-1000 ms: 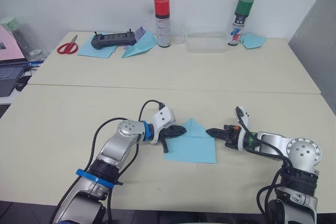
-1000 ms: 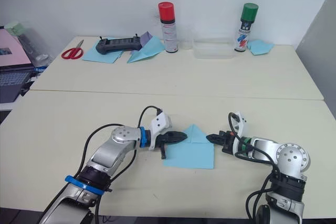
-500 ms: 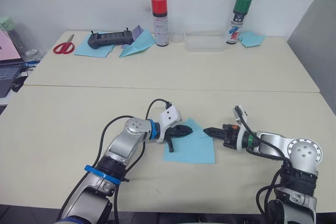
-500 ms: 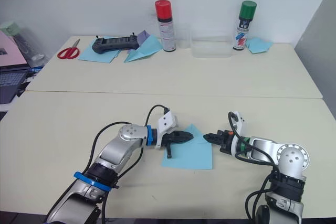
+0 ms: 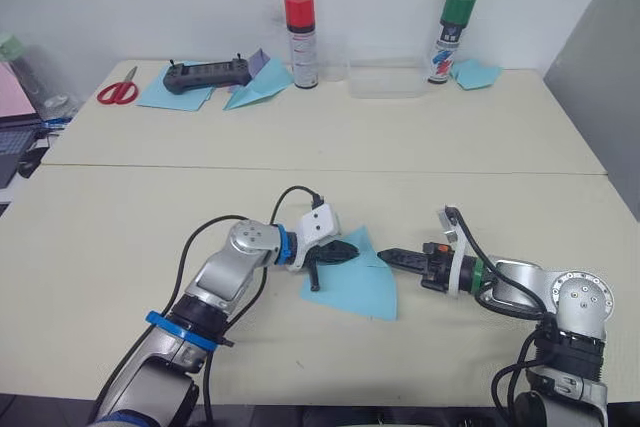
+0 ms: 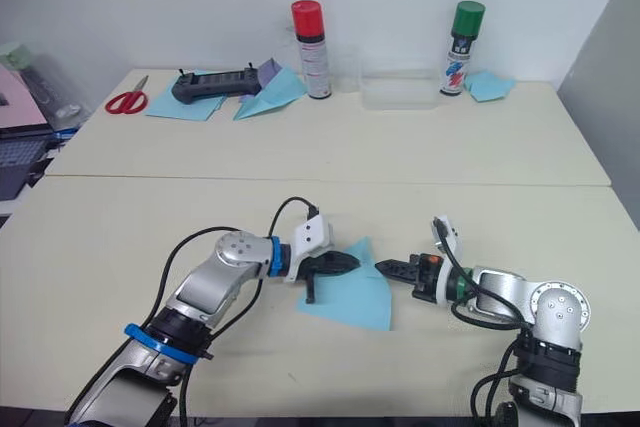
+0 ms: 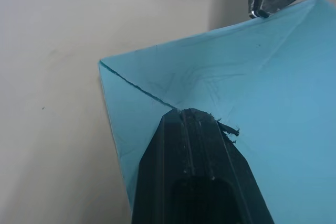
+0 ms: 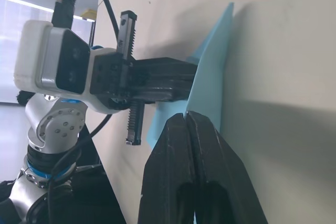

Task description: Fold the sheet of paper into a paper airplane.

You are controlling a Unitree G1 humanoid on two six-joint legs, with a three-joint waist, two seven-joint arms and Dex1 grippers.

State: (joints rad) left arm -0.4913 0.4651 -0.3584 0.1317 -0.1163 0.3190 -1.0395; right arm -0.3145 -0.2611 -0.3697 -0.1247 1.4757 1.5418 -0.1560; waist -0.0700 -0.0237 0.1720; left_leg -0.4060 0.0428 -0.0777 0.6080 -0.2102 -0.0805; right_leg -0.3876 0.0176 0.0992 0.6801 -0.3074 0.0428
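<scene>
The sheet of paper (image 5: 352, 282) lies on the near table (image 5: 120, 247) directly between the two grippers, with folded flaps visible along its top. The left gripper (image 5: 345, 253) comes in from the paper's left side; its black fingers are pressed together, and in the left wrist view the closed tips (image 7: 197, 121) rest on the paper's surface right at the crease where a folded flap meets the layer below. Whether any paper is pinched between them I cannot tell; they look clenched on nothing, just pressing down.

The right gripper (image 5: 388, 258) reaches in from the opposite side, its fingers also clenched together, the tip meeting the paper's right edge near the upper corner. In the right wrist view the blue edge (image 8: 210, 87) stands up from the table just ahead of the closed fingers, so that side of the sheet is lifted. The two gripper tips are near each other across the paper's upper part.

Well beyond both grippers, on the far table (image 5: 520, 127), stand a red-capped spray can (image 5: 299, 25) and a green-capped spray can (image 5: 455, 22)
</scene>
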